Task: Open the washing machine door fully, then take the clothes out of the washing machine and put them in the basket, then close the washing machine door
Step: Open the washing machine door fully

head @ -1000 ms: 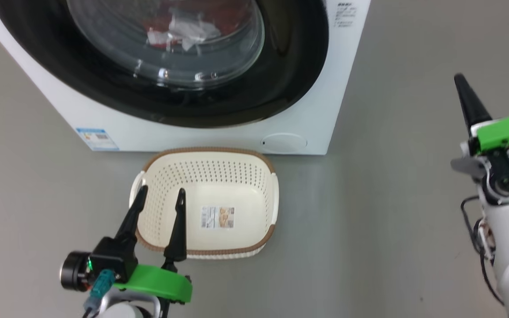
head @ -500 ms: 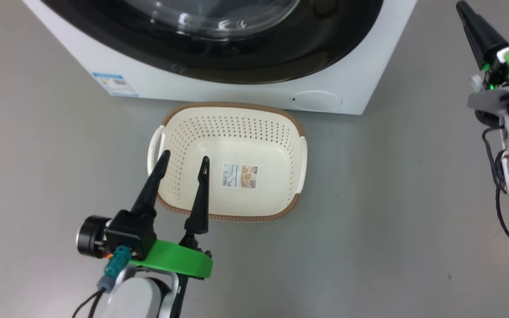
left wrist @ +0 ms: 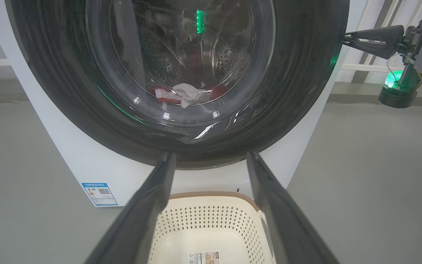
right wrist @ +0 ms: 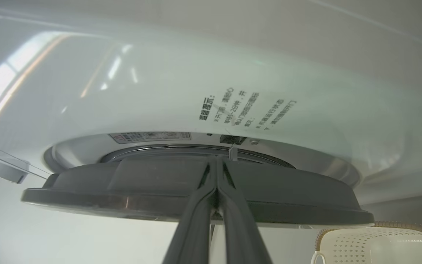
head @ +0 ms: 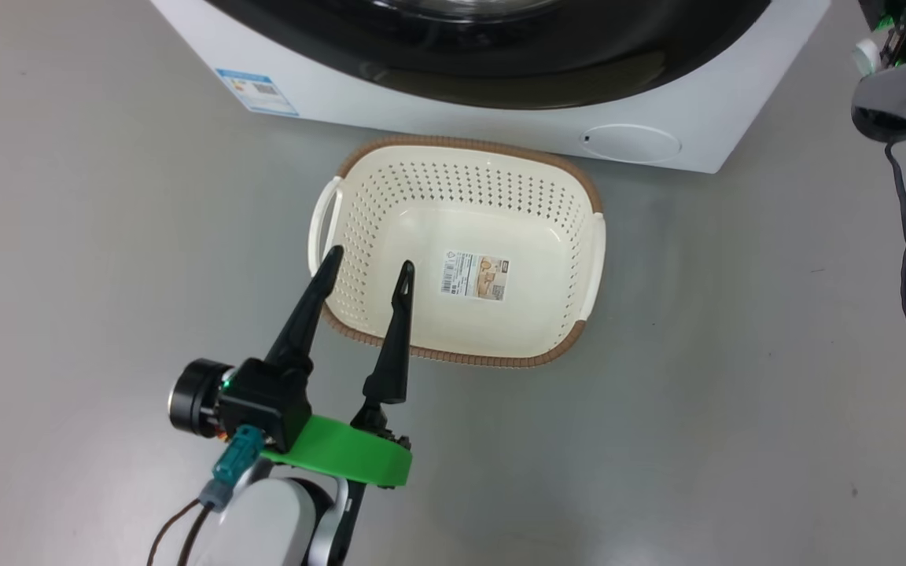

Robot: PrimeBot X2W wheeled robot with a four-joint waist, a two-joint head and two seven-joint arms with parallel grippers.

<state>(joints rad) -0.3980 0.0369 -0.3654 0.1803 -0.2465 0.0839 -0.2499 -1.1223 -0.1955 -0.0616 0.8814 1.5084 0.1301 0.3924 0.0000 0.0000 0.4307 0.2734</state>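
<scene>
Up toward the head view's top edge went the right gripper (its fingers are cut off there). Its wrist view shows the fingers pressed together on nothing, tips at the rim of the washing machine door; whether they touch is unclear. The clothes lie dimly behind the glass. The left gripper hovers spread over the basket, which sits just before the washing machine.
</scene>
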